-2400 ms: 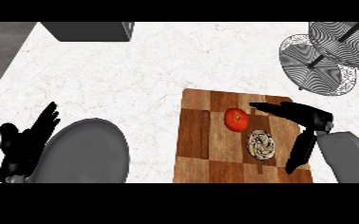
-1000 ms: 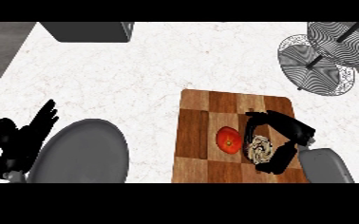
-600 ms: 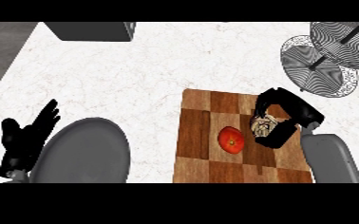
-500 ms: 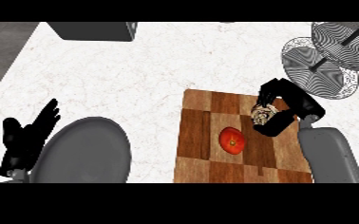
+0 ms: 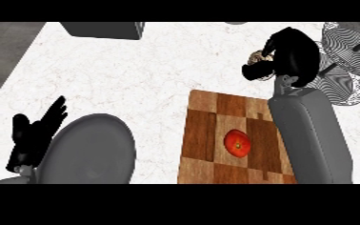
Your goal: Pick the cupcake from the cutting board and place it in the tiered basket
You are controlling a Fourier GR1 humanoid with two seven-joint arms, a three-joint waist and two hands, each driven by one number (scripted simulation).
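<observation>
My right hand (image 5: 292, 55) is curled round the cupcake (image 5: 262, 57), of which only a pale swirled edge shows at the hand's left side. Hand and cupcake hang over the white counter, beyond the far edge of the checkered wooden cutting board (image 5: 211, 138) and just left of the tiered wire basket (image 5: 341, 52) at the right edge. The hand and its forearm hide part of the basket. My left hand (image 5: 35, 131) rests open at the lower left, fingers up.
A red tomato (image 5: 237, 142) lies on the cutting board. A dark grey box (image 5: 105, 29) stands at the counter's far edge. The counter's left edge runs along the upper left. A grey round plate fills the lower left and my grey right forearm the lower right.
My right hand closed on the cupcake on the board, lifted it and carried it away, off the board toward the basket. The tomato shifted slightly. The left hand stayed still.
</observation>
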